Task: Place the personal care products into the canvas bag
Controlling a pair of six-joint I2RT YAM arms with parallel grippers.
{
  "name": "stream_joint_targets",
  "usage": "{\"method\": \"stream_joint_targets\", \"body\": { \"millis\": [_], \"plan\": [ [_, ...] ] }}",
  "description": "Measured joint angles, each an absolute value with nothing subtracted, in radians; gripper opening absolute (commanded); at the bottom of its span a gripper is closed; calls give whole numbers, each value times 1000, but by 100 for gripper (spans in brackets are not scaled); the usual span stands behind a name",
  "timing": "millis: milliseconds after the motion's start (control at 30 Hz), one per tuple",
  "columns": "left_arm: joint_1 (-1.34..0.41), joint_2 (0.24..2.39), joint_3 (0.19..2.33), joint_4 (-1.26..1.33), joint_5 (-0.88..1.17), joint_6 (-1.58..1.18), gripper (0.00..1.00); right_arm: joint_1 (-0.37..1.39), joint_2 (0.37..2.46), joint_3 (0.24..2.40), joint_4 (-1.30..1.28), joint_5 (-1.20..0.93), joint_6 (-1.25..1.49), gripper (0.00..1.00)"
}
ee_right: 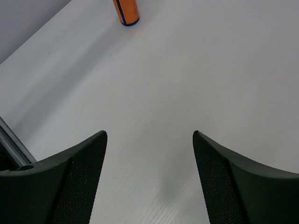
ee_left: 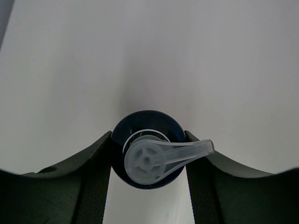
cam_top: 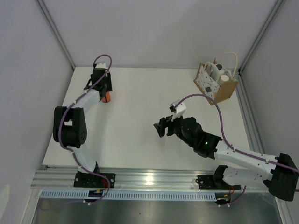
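Observation:
The orange bottle (cam_top: 107, 97) is held over the far left of the table. My left gripper (cam_top: 105, 89) is shut on it. In the left wrist view its dark blue top and clear white cap (ee_left: 148, 161) sit between my two fingers, which touch its sides. The bottle's orange base also shows in the right wrist view (ee_right: 126, 11). The tan canvas bag (cam_top: 224, 88) stands at the far right with its dotted white panel facing left. The cream bottle's white cap (cam_top: 225, 77) shows in its mouth. My right gripper (cam_top: 162, 127) is open and empty above the table's middle (ee_right: 149, 154).
The white table (cam_top: 140, 140) is bounded by grey walls at the back and both sides. A metal rail (cam_top: 154, 179) runs along its near edge. The bag's white looped handles (cam_top: 231, 58) stick up near the back right corner.

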State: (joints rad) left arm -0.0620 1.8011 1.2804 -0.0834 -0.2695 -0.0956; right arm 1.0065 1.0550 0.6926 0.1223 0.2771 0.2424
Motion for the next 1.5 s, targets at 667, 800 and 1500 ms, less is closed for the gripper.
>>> {"method": "stream_joint_targets", "body": {
  "millis": [667, 800, 1500],
  "plan": [
    [-749, 1638, 1132, -151, -230, -315, 1, 1007, 806, 661, 103, 462, 229, 78],
    [-852, 1667, 1168, -164, -268, -316, 0, 1007, 768, 631, 109, 509, 223, 78],
    [-921, 1517, 1194, -122, -248, -306, 99, 1007, 744, 603, 143, 515, 168, 80]
  ]
}}
